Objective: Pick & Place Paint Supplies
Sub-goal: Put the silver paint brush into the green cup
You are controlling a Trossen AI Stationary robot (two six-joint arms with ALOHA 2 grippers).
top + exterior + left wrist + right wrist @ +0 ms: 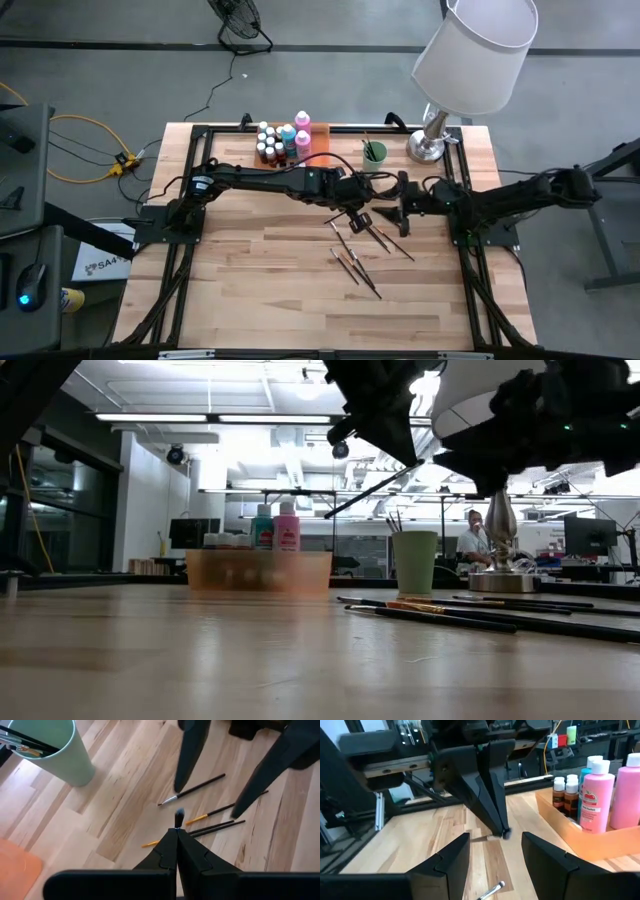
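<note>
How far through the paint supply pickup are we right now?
Not done yet: paint bottles stand in the orange tray, and some brushes sit in the green cup. In hand: the left gripper, jaws shut, holds a paintbrush above the table. The right gripper moves toward it, part open, holding nothing. Left: several loose brushes lie on the wood.

Overhead downward, table-level across, two close wrist views (all sharing the brushes (357,265) on the table (250,270)).
</note>
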